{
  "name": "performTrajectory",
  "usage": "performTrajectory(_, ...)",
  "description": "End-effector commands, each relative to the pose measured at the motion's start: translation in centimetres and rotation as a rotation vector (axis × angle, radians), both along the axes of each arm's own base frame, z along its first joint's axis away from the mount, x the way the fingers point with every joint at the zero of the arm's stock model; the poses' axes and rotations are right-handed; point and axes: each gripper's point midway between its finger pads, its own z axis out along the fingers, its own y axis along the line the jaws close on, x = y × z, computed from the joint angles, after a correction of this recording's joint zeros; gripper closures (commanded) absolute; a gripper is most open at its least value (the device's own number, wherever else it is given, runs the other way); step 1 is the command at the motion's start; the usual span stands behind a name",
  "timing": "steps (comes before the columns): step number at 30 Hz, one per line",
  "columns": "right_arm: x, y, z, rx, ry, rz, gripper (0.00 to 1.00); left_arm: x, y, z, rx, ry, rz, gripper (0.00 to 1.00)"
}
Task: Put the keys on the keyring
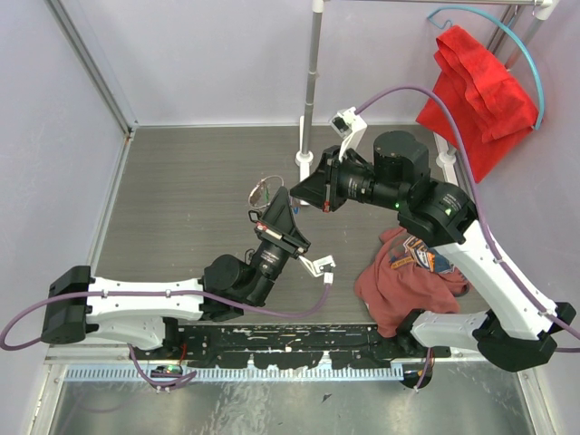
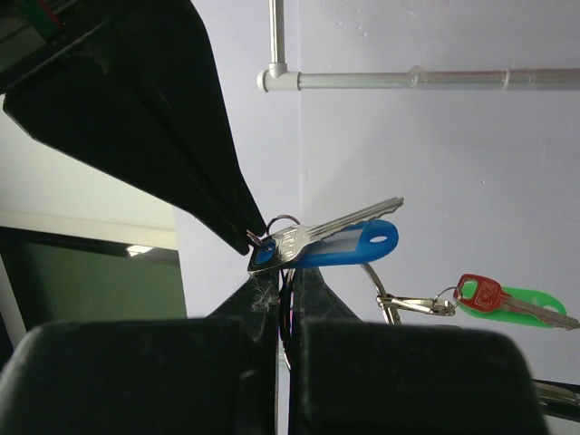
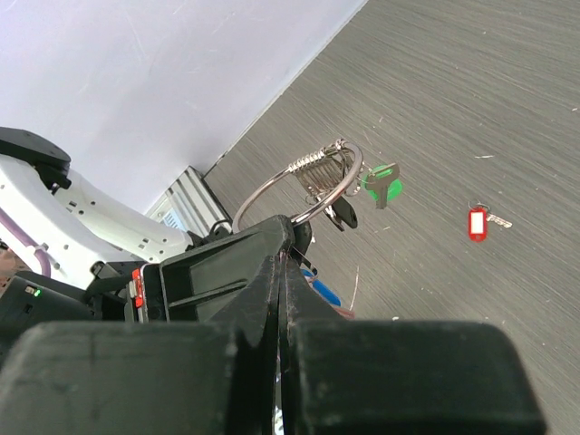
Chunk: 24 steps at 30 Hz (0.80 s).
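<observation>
My left gripper [image 2: 283, 276] points upward, shut on the thin wire of the keyring [image 3: 299, 186], which rises as a silver loop above both fingertips. A green-tagged key [image 3: 381, 181] and a black key [image 3: 343, 213] hang on the loop; in the left wrist view the green tag carries a red-headed key [image 2: 498, 299]. Hanging from my right fingertips is a silver key with a blue tag [image 2: 322, 243]. My right gripper [image 3: 288, 237] is shut on its small ring end. Both grippers meet above the table [image 1: 283, 201]. A red-tagged key [image 3: 478, 222] lies loose on the grey tabletop.
A crumpled red cloth [image 1: 412, 272] lies on the table by the right arm's base. Another red cloth [image 1: 476, 86] hangs on a rack at the back right. A metal pole on a white foot [image 1: 308, 109] stands behind the grippers.
</observation>
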Motion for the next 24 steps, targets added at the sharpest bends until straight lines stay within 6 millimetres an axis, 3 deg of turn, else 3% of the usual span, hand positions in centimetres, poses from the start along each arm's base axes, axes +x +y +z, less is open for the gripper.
performTrajectory(1, 0.0, 0.3, 1.1, 0.02, -0.019, 0.004, 0.99, -0.6, 0.2, 2.1, 0.008, -0.086, 0.004, 1.0)
performTrajectory(24, 1.1, -1.1, -1.2, -0.093, 0.045, -0.096, 0.99, -0.7, 0.4, 2.4, -0.001, -0.1, 0.008, 1.0)
